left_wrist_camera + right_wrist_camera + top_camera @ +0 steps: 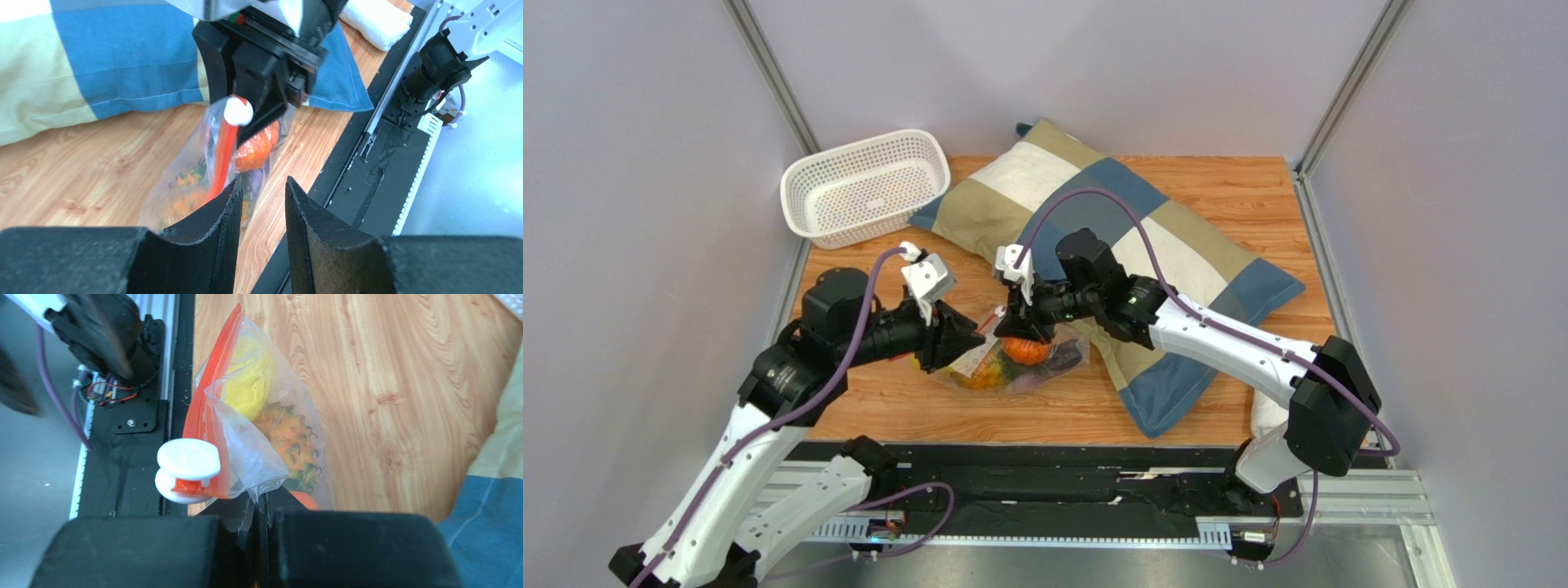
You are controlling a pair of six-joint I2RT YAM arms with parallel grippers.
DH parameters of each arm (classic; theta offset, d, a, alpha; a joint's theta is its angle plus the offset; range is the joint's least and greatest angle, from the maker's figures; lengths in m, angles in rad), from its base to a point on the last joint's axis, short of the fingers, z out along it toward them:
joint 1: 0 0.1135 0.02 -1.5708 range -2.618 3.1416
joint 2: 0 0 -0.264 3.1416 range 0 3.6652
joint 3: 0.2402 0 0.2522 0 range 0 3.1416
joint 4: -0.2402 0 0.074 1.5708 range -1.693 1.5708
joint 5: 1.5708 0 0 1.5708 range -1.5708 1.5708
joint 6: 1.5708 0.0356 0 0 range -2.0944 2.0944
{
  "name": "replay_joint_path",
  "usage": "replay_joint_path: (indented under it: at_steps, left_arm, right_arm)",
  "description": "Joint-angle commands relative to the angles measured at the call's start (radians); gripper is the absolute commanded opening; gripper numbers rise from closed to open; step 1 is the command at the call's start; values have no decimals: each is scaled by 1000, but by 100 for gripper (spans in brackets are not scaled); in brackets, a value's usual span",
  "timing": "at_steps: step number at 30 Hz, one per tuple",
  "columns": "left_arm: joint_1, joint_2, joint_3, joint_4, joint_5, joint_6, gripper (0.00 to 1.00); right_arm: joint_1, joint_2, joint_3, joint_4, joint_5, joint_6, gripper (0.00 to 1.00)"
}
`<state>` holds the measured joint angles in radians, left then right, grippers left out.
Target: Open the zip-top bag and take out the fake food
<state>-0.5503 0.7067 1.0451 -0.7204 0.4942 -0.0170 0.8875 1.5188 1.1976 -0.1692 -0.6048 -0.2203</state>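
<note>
- The zip-top bag (270, 416) is pinched at a top corner by our right gripper (258, 508). The yellow piece (248, 380) and pineapple (288, 441) lie inside, just beyond the fingertips, over the wooden table (380, 386).
- The white slider (187, 468) sits on the orange zip strip (222, 153), just beside the right fingertips. We judge the bag not yet opened.
- Risk: the right fingers (344, 545) clamp only thin film, so a tug on the slider could pull it free.
- Risk: our left gripper (264, 196) could close on the strip instead of the slider, stretching the bag rather than unzipping it.
- The left fingers (209, 226) stand narrowly apart with nothing between them. The strip runs down to one fingertip's outer side; we cannot tell whether it touches.
</note>
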Motion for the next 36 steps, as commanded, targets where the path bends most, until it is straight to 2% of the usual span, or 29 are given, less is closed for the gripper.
replay_joint_path:
  at_steps: [1, 3, 8, 9, 10, 11, 12, 14, 17, 28, 31, 34, 35, 36]
  left_arm:
    - [-5, 66, -14, 85, 34, -32, 37]
    - [-3, 91, -13, 95, 5, -29, 37]
    - [-3, 128, 6, 73, -45, -14, 23]
    - [-3, 131, 9, 70, -46, -8, 13]
    - [-3, 132, 9, 64, -46, -6, 7]
    - [-3, 128, 10, 59, -55, -6, 4]
    - [-5, 123, 10, 55, -59, -8, 0]
    - [-2, 102, 15, 46, -59, -3, 0]
    - [-2, 62, 26, 29, -78, 2, 0]
    - [-2, 39, 64, 7, -17, -14, 0]
    - [-2, 37, 56, 4, -19, -11, 0]
    - [-2, 39, 50, 10, -14, -11, 0]
    - [-2, 40, 49, 12, 0, -11, 0]
    - [-2, 42, 50, 9, 3, -11, 0]
  right_arm:
    - [2, -25, 37, 5, -72, 35, 0]
    - [2, -25, 39, 0, -88, 39, 0]
    - [-2, -42, 26, -3, -107, 39, 1]
    - [-4, -54, 26, -3, -107, 41, 2]
    - [-4, -55, 26, -4, -105, 42, 5]
    - [-5, -60, 28, -7, -98, 44, 18]
    - [-5, -69, 25, -7, -84, 50, 26]
    - [-18, -77, 19, -6, -78, 64, 44]
    - [-27, -92, 11, 11, -98, 93, 60]
    - [-27, -75, 52, 140, -202, 214, 72]
    - [-27, -65, 74, 139, -204, 239, 66]
    - [-27, -31, 86, 155, -245, 255, 40]
    - [-25, -10, 92, 160, -248, 263, 17]
    - [-27, 1, 108, 161, -250, 269, 9]
